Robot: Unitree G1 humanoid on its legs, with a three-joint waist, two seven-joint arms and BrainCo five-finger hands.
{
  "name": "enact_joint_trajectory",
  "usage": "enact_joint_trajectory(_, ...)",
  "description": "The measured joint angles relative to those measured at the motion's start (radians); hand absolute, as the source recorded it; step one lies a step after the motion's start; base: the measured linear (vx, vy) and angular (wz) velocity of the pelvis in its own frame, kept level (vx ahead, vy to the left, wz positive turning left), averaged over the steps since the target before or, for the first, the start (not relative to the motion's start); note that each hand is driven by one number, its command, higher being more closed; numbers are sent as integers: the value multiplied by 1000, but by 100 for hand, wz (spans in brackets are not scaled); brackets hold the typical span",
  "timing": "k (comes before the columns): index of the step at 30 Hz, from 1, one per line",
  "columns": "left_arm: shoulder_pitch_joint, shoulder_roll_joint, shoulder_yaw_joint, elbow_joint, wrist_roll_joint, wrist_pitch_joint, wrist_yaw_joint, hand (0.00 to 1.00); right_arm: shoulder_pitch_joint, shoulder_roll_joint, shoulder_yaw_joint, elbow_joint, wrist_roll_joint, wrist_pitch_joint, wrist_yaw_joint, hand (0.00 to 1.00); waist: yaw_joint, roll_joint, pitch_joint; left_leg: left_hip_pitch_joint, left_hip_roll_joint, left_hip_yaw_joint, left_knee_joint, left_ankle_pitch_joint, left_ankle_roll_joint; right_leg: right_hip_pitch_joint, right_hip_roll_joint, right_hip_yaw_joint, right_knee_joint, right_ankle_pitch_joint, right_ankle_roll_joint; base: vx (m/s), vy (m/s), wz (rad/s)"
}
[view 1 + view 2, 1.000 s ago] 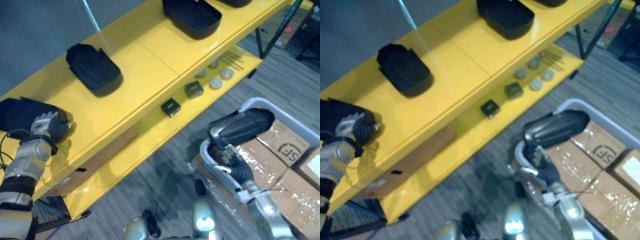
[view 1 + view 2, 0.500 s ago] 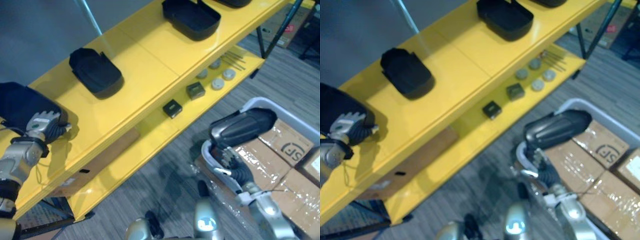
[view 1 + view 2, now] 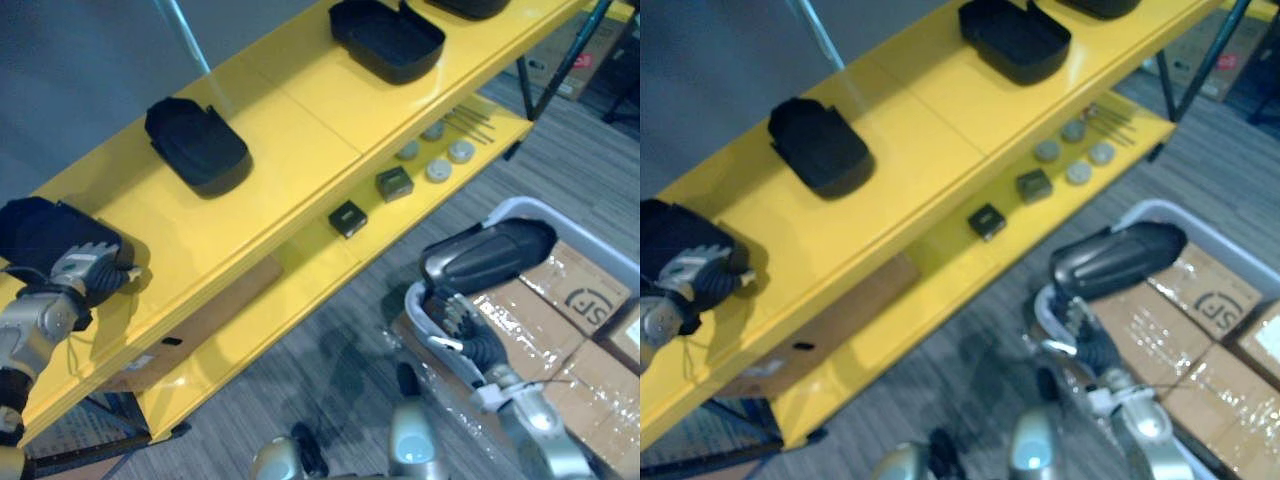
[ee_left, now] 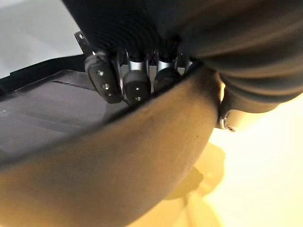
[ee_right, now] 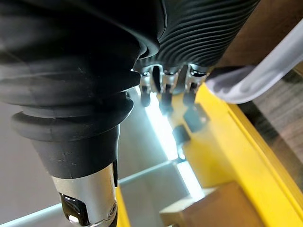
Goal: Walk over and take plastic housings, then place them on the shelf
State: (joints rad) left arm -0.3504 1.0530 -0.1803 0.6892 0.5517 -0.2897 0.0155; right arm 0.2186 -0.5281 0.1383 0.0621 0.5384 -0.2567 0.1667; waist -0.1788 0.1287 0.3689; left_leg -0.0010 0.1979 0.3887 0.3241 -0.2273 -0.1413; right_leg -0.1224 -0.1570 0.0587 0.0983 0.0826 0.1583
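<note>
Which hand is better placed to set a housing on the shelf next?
Left. The left hand grips a black housing over the yellow shelf, likely needing only release. The right hand is open and empty, beside a black housing in the white bin.

Workshop or storeroom, yellow metal shelving (image 3: 300, 110) with black plastic housings (image 3: 197, 145), small parts (image 3: 437, 168) below, taped cardboard boxes (image 3: 565, 300)

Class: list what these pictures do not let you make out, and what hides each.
Contents of the white bin: eye views, partly covered by the black housing lying on top.
Small parts on the lower shelf: eye views, too small to identify.
Topmost black housing: eye views, cut off by the upper edge.
</note>
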Motion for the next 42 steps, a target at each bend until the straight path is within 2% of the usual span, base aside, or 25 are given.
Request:
enact_joint_trajectory(6, 0, -2, -2, 1, 18, -1, 13, 100, -12, -2, -1, -2, 0, 2, 10, 0, 0, -1, -1, -6, -2, 5, -1, 0, 0, -14, 0, 6, 7, 1, 0, -17, 29, -2)
enact_joint_trajectory(8, -9, -2, -24, 1, 55, -5, 50, 100, -25, -3, -2, -2, 0, 7, 11, 0, -1, -2, -1, -15, -4, 4, 0, 1, 2, -23, -1, 8, 11, 1, 0, 0, 0, 0)
enact_joint_trajectory(15, -31, -2, -71, 0, 88, -74, 132, 100, -47, -24, -10, -3, 7, 15, 16, 0, 0, -6, -3, -21, -16, 11, -2, 7, 8, -51, -8, 27, 34, -1, 2, -15, 30, -4)
enact_joint_trajectory(20, -50, -2, -78, -1, 86, -101, 157, 100, -47, -30, -10, -2, 7, 15, 16, 0, -3, -7, -2, -19, -18, 13, -2, 8, 10, -53, -12, 27, 45, -6, 6, -36, 21, -1)
enact_joint_trajectory(26, -52, -2, -84, -1, 83, -131, 147, 100, -47, -31, -10, -1, 7, 15, 32, 0, -2, -14, 3, -19, -20, 17, -2, 8, 11, -55, -14, 28, 48, -7, 7, -13, 7, 0)
enact_joint_trajectory(29, -60, -1, -109, -1, 71, -148, 105, 100, -49, -34, -10, -1, 7, 16, 32, 0, -2, -15, 3, -20, -20, 17, -3, 8, 11, -56, -14, 28, 48, -7, 7, 6, 10, 0)
enact_joint_trajectory(30, -60, -1, -109, -1, 59, -148, 92, 0, -49, -34, -10, -1, 7, 16, 32, 0, -2, -16, 4, -20, -20, 17, -3, 9, 11, -57, -14, 28, 48, -7, 7, 0, 0, 0)
enact_joint_trajectory(37, -88, 0, -109, -1, 33, -134, 75, 0, -70, -36, -10, -2, 7, 19, 32, 0, -1, -22, 8, -25, -22, 27, -1, 9, 11, -72, -15, 35, 56, -9, 7, 8, 15, -2)
enact_joint_trajectory(42, -105, 3, -107, 0, 48, -108, 139, 0, -69, -36, -10, -1, 7, 19, 34, 0, 0, -37, 26, -23, -25, 29, 0, 8, 11, -87, -17, 40, 93, -29, 6, -24, 3, 0)
